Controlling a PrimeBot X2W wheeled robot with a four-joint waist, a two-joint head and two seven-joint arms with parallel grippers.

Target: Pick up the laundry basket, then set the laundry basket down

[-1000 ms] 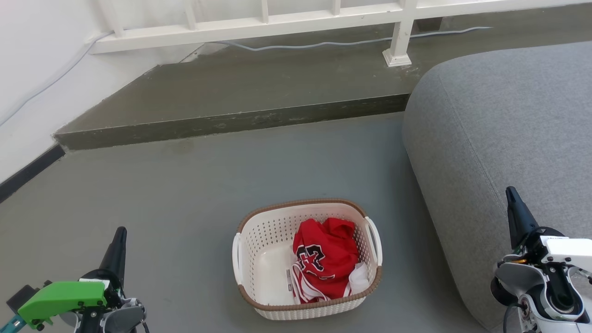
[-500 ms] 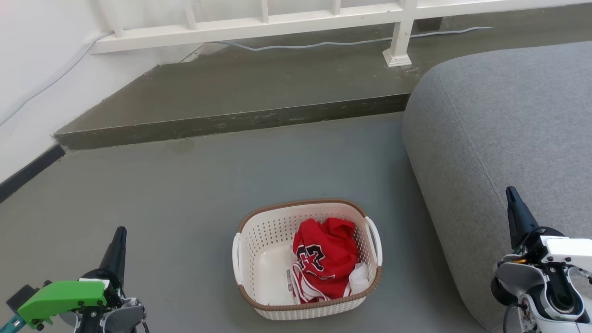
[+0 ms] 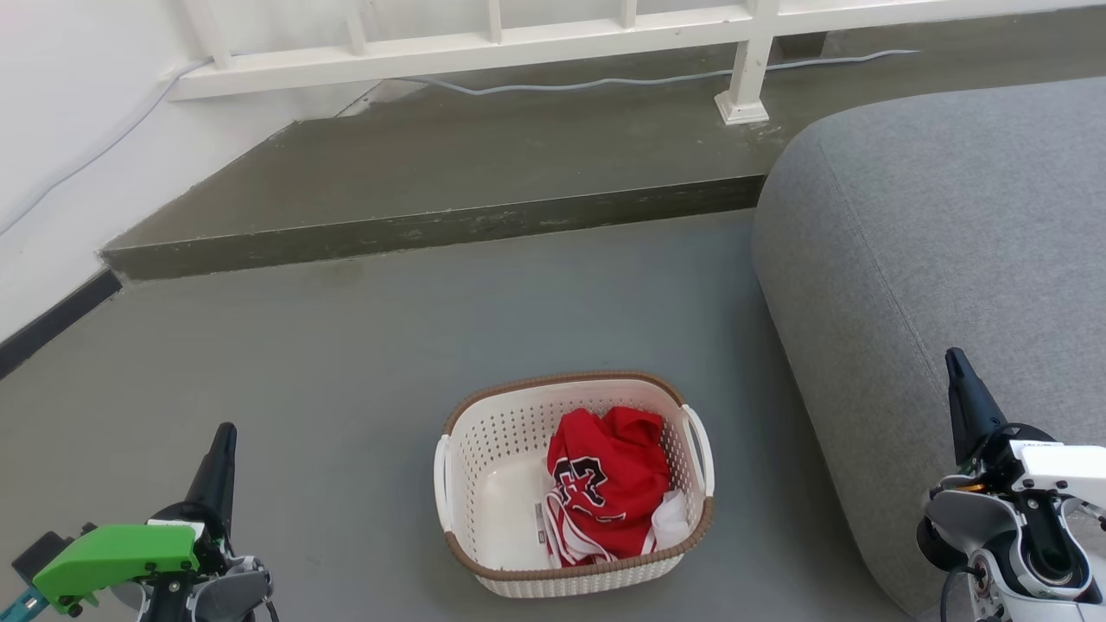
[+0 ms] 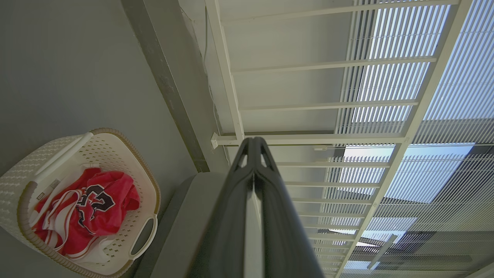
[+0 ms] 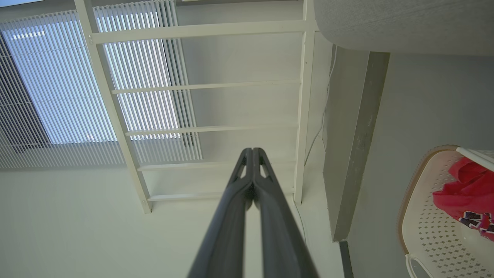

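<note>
Both grippers are clenched on nothing. The left gripper (image 3: 221, 445) and the right gripper (image 3: 957, 376) each show two dark fingers pressed together, one well to the left of the laundry basket (image 3: 562, 377), the other well to its right. The laundry basket stands upright on the grey floor (image 3: 346, 363) between them, with a red jersey (image 3: 609, 479) heaped in its right half. This fits a basket awaiting its lift or one already set down.

Any lift could go wrong by tilting. The load sits off-centre, so a grasp on one white handle (image 3: 698, 449) alone would likely tip it and spill the cloth. The grey cushion (image 3: 933, 225) just right of the basket crowds that handle.

Black-and-white numerals on the jersey are creased, perhaps 23. A small white tag (image 3: 539, 521) beside it is too small to read.
</note>
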